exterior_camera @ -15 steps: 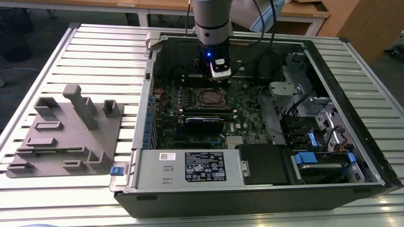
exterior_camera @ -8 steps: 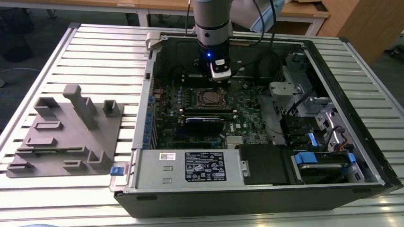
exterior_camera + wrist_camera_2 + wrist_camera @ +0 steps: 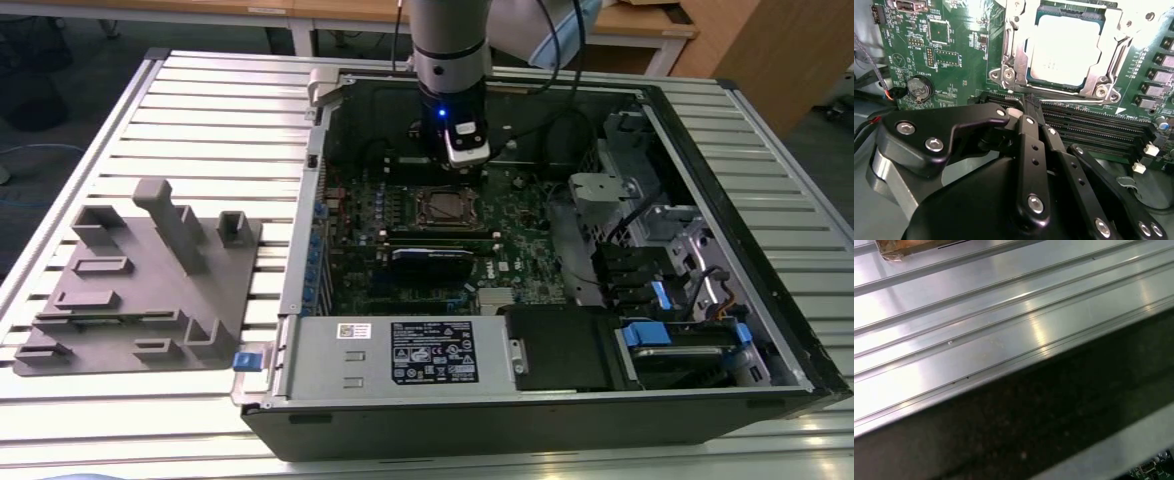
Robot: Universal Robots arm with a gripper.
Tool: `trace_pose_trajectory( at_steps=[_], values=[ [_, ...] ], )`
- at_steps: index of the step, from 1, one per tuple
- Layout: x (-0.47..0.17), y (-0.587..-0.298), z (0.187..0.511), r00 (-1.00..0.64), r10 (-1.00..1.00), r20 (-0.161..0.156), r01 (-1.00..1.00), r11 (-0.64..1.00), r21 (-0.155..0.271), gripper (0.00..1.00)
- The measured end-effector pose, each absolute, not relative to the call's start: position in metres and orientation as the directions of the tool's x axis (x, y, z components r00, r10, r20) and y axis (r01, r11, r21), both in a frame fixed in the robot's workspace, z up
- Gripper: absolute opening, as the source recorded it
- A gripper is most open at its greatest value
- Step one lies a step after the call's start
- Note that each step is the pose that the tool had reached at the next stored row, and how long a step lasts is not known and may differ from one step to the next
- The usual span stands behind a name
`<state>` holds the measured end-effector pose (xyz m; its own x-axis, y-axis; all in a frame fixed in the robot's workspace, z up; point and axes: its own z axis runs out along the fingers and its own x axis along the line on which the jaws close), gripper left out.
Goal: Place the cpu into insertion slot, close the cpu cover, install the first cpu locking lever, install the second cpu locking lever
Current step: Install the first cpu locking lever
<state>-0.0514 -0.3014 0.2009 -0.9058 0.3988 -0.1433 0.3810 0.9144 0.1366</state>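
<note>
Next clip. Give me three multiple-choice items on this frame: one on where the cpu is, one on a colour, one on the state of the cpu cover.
1. Where is the cpu?
A. In the insertion slot
B. On the floor
C. Held in the end effector

2. What colour is the circuit board?
A. Blue
B. Red
C. Green

3. How does the cpu cover stand?
A. Raised upright
B. Lying flat, framing the chip
C. Missing altogether

Answers:
1 A: in the second wrist view the silvery chip sits in its socket, beyond the end effector.
2 C: the board around the socket is green.
3 B: the silver frame lies around the chip's edges.
</note>
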Motion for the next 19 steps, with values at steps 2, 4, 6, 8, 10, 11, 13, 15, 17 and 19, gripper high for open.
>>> trace_pose_trajectory(
  at_steps=[2,4,6,8,10,11,13,15,17,19],
  values=[
    [-0.0514,-0.3014,0.2007,-0.905,0.399,-0.146,0.381,0.915,0.133,0.11],
    [-0.0514,-0.3014,0.2004,-0.905,0.398,-0.148,0.382,0.915,0.129,0.11],
    [-0.0515,-0.3014,0.2003,-0.905,0.398,-0.151,0.382,0.916,0.126,0.11],
    [-0.0515,-0.3005,0.2004,-0.905,0.398,-0.151,0.382,0.916,0.126,0.11],
    [-0.0515,-0.2995,0.2003,-0.904,0.401,-0.151,0.385,0.914,0.126,0.11],
    [-0.0515,-0.2993,0.2003,-0.902,0.404,-0.15,0.388,0.913,0.126,0.11],
    [-0.0515,-0.2992,0.2003,-0.898,0.414,-0.15,0.398,0.909,0.127,0.11],
    [-0.0515,-0.299,0.2003,-0.893,0.425,-0.15,0.408,0.904,0.128,0.11],
    [-0.0515,-0.299,0.2003,-0.89,0.431,-0.149,0.414,0.901,0.129,0.11],
    [-0.0515,-0.2987,0.2003,-0.887,0.437,-0.148,0.421,0.898,0.132,0.11]
  ],
)
